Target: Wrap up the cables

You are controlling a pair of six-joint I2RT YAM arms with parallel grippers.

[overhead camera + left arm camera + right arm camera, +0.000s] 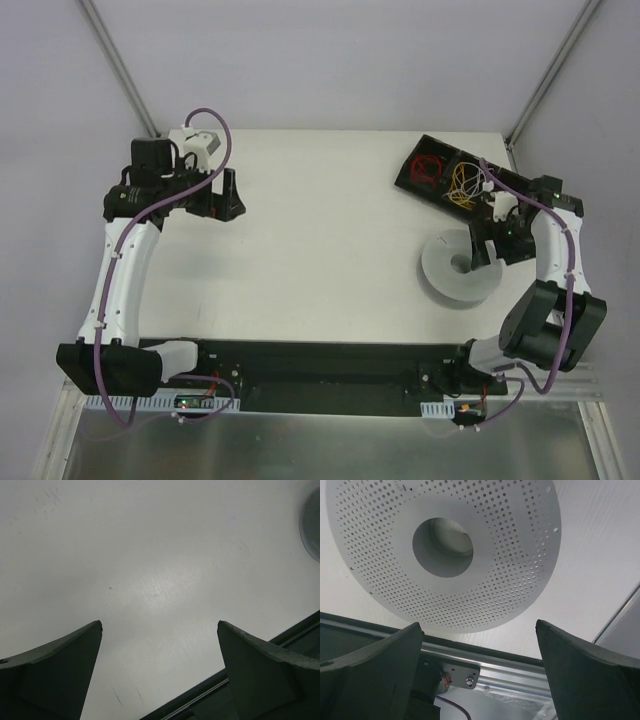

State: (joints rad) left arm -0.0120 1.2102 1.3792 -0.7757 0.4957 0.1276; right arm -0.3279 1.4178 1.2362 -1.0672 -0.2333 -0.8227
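Note:
A grey perforated spool [452, 272] lies flat on the white table at the right; it fills the top of the right wrist view [485, 570], hub hole upward. My right gripper [484, 248] hangs open and empty over the spool, fingers wide apart [479, 623]. My left gripper [230, 196] is open and empty at the far left, over bare table [160, 623], well away from the spool, whose rim shows at the corner of that view [312, 525]. I can make out no fine dark cable on the table in any view.
A black tray [445, 152] at the back right holds a red wire coil [428, 167] and a yellow-orange one [463, 183]. The black rail [320, 360] with the arm bases runs along the near edge and also shows in the right wrist view [520, 657].

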